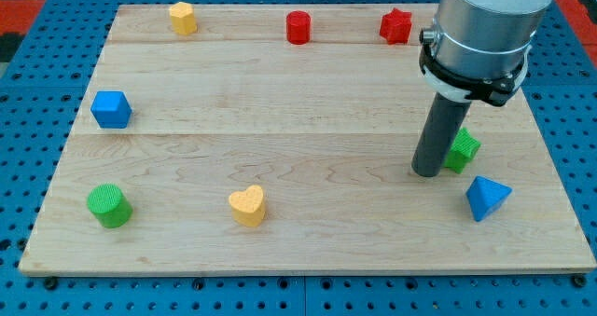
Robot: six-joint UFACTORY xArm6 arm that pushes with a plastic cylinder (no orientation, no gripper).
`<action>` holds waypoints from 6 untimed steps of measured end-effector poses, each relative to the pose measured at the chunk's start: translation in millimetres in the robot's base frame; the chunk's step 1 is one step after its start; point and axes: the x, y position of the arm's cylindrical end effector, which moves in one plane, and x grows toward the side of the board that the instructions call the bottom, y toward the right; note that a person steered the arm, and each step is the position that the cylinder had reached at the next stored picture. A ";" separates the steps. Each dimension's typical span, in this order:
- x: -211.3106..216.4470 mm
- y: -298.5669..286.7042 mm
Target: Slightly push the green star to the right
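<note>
The green star [464,150] lies at the view's right side of the wooden board, partly hidden behind my rod. My tip [428,172] rests on the board right against the star's left side, touching or nearly touching it. A blue triangle [487,198] lies just below and to the right of the green star.
A red star [396,25], a red cylinder [298,27] and a yellow block [183,18] line the board's top edge. A blue cube [111,109] is at the left. A green cylinder [109,205] and a yellow heart [248,205] are near the bottom. The board's right edge [550,158] is close to the green star.
</note>
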 end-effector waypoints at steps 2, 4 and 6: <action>-46.2 -5.7; -12.3 15.9; -8.3 -26.7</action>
